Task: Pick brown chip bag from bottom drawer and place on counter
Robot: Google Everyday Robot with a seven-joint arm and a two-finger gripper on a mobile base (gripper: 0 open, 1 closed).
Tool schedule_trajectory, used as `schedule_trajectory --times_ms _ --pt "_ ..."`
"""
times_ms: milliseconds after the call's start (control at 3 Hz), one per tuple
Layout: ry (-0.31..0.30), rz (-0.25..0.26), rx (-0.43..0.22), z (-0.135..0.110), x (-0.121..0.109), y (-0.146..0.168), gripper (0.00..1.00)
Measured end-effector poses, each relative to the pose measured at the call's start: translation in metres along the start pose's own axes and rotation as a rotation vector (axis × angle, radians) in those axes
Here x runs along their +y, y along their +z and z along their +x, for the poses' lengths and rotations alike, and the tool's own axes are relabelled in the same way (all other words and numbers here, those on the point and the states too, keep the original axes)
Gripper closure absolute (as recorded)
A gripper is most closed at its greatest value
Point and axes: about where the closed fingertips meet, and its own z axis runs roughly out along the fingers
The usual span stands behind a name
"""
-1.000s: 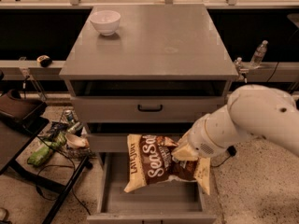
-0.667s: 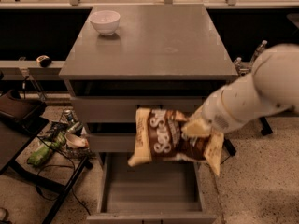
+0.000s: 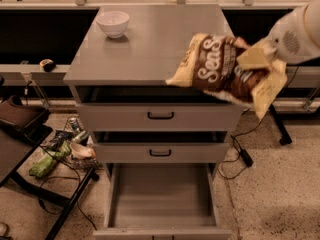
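Gripper (image 3: 256, 59), at upper right by the counter's right edge, is clamped on the right part of the brown chip bag (image 3: 217, 68). The bag stretches leftward from the gripper, tilted, with its left end over the front right corner of the counter (image 3: 150, 49); contact with the top cannot be determined. Bottom drawer (image 3: 160, 196) – well below and left of the gripper – stands pulled out, grey floor showing. White bowl (image 3: 112, 23) sits on the counter far left of the gripper, well apart from the bag.
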Motion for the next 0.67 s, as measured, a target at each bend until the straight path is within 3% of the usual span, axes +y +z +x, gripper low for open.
schedule_trajectory --times_ms 333,667 --pt "0.076 0.129 -0.072 -0.031 -0.057 -0.024 1.0" --pt "0.095 0.214 -0.174 -0.061 -0.123 -0.024 1.0"
